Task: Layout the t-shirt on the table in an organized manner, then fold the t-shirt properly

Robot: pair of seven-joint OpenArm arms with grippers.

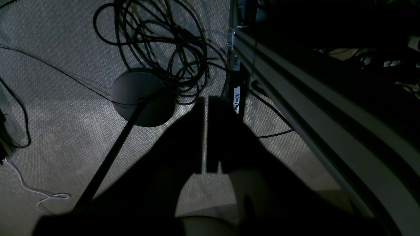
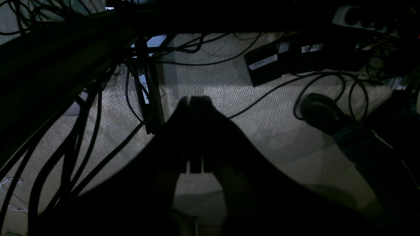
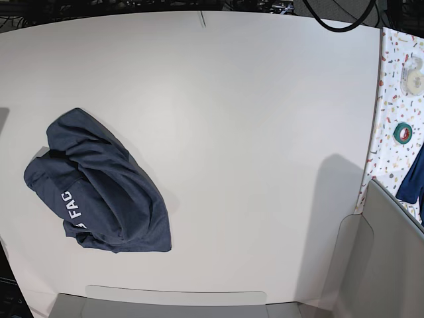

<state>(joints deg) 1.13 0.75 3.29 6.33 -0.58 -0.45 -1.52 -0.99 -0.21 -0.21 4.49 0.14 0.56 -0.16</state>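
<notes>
Navy t-shirt (image 3: 99, 189) crumpled on white table (image 3: 252, 132) | unspread, unfolded | left gripper (image 1: 206, 137), right gripper (image 2: 196, 134) closed, empty

Both dark, silhouetted hands point down toward the floor: the left hand (image 1: 206, 134) and right hand (image 2: 196, 131) are closed, holding nothing.

Grey woven carpet (image 1: 65, 137) dimly lit, strewn with coiled black cables (image 1: 157, 49) around a round stand base (image 1: 142, 98). A metal frame rail (image 1: 311, 111) runs alongside. Speckled side surface (image 3: 397, 99) carries tape rolls (image 3: 415, 78).
</notes>
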